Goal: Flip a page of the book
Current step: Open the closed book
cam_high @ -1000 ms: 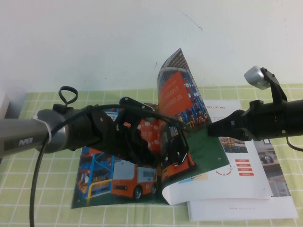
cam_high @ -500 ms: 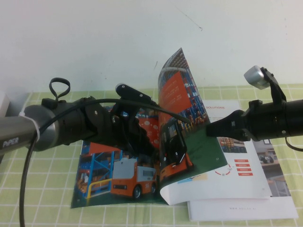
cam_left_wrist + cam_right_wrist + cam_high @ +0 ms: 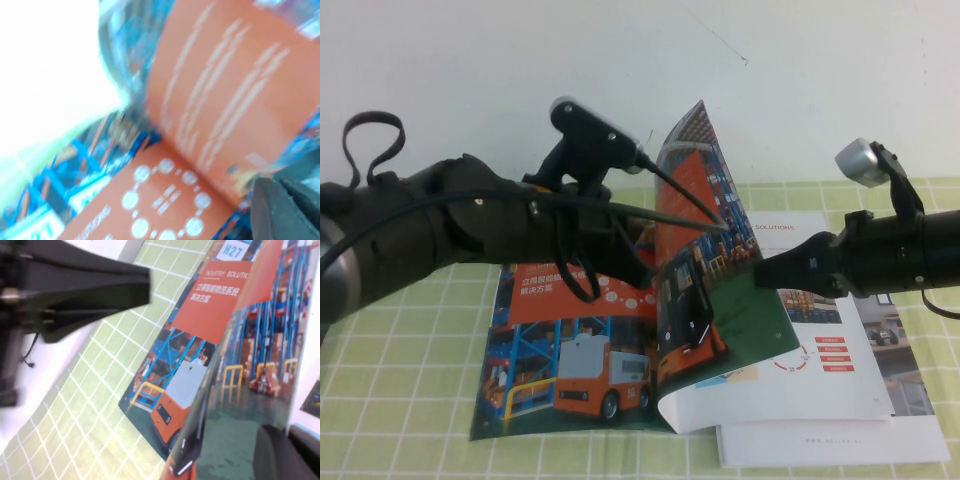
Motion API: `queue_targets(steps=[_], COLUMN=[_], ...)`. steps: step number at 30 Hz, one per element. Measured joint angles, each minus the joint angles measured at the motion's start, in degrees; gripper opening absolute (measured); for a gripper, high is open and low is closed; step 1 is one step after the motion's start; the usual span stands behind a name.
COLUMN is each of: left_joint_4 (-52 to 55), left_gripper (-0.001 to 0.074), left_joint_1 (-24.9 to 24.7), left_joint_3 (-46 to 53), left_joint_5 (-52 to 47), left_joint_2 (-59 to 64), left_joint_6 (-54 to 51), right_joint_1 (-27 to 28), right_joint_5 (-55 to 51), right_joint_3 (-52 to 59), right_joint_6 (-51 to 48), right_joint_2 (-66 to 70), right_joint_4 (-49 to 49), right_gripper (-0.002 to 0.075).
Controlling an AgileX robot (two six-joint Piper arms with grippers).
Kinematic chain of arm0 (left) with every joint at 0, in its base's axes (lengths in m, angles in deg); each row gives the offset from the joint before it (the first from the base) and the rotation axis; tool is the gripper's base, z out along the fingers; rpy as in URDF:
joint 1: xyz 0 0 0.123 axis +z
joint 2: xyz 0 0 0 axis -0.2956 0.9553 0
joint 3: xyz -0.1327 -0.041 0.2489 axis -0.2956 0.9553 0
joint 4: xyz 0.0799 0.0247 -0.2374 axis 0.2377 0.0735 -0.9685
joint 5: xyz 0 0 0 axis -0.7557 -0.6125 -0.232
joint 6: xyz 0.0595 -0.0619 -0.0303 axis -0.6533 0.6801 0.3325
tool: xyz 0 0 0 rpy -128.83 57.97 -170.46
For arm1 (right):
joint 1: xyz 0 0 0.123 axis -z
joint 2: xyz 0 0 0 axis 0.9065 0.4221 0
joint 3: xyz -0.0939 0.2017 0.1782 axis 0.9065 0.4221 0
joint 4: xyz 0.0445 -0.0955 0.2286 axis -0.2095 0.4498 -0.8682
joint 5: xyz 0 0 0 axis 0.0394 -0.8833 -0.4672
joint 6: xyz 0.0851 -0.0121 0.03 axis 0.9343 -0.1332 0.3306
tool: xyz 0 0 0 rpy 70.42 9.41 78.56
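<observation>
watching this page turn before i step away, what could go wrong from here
1. The right hand is shut on the page's outer edge while the leaf stands curled; pulling on could crease or tear the glossy leaf.
2. The left hand is rising beside the lifted page, well above the book's fold, so the leaf may snag on it.
3. The book lies over a white booklet and could slide with the pull.

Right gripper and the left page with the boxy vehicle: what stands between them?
The lifted page, curling upright in the high view, right gripper at its edge.
</observation>
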Motion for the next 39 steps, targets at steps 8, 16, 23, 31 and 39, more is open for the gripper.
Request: queue_targets(steps=[8, 16, 23, 31, 39], left_joint_4=[0.0, 0.0, 0.2, 0.6, 0.7], left_gripper=[-0.0004, -0.0004, -0.0004, -0.0004, -0.0004], left_joint_1=[-14.5, -28.7, -31.8, -31.8, -31.8], left_joint_3=[0.0, 0.3, 0.3, 0.3, 0.7], left_joint_5=[-0.8, 0.9, 7.7, 13.6, 21.0], left_joint_2=[-2.7, 1.2, 8.3, 13.6, 17.1], left_joint_6=[-7.3, -15.4, -22.9, -28.1, -31.4], right_joint_1=[0.0, 0.0, 0.0, 0.0, 0.0], right_joint_5=[-0.2, -0.2, -0.2, -0.2, -0.2], right_joint_3=[0.0, 0.0, 0.0, 0.0, 0.0], right_joint_6=[-0.7, -0.7, -0.7, -0.8, -0.8], right_joint_2=[0.0, 0.0, 0.0, 0.0, 0.0], right_joint_4=[-0.1, -0.1, -0.1, -0.1, 0.0], right_gripper=[0.0, 0.0, 0.0, 0.0, 0.0])
